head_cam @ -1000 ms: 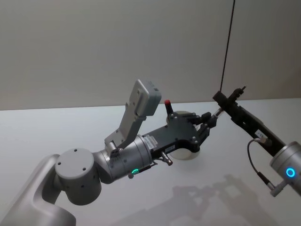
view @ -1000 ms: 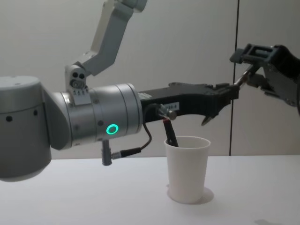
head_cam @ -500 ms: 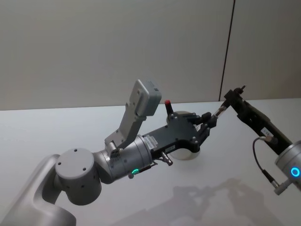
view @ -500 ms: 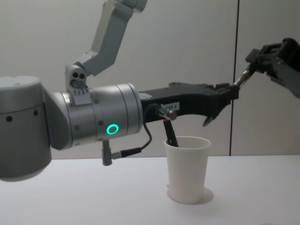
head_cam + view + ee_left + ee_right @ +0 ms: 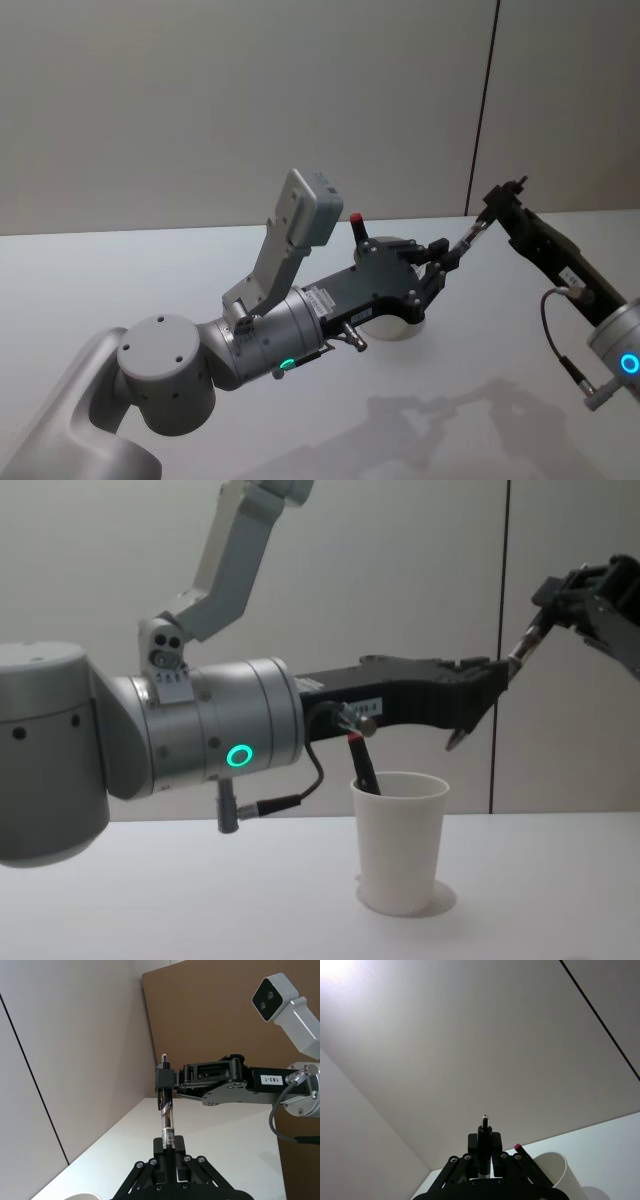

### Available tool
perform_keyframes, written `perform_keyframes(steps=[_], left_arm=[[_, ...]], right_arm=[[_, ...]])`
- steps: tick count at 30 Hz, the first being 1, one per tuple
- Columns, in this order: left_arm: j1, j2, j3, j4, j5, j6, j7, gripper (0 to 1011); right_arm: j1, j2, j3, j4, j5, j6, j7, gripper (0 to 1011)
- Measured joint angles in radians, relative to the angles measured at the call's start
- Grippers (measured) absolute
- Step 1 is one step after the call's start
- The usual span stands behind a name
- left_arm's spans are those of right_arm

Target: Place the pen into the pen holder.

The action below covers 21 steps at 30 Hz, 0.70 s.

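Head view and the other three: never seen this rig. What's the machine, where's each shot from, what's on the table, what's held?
It is a two-armed robot. The head view looks down from above, the chest view looks across the table, and each wrist view rides on one arm. The left end effector reaches out over a white paper cup, the pen holder, standing on the table. A red-tipped pen already leans inside it. The right end effector meets the left one in mid-air. A pen spans between them, and both look closed on it, one at each end.
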Motion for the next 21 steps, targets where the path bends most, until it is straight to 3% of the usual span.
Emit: perform_keyframes(steps=[11, 16, 21], left_arm=[[0.000, 0.000, 0.000, 0.000, 0.000, 0.000, 0.000, 138], [0.000, 0.000, 0.000, 0.000, 0.000, 0.000, 0.000, 251], [0.000, 0.000, 0.000, 0.000, 0.000, 0.000, 0.000, 426]], right_arm=[[0.002, -0.001, -0.002, 0.005, -0.003, -0.008, 0.005, 143], [0.002, -0.001, -0.002, 0.006, -0.003, -0.010, 0.006, 143], [0.003, -0.002, -0.003, 0.007, -0.004, -0.011, 0.007, 143]])
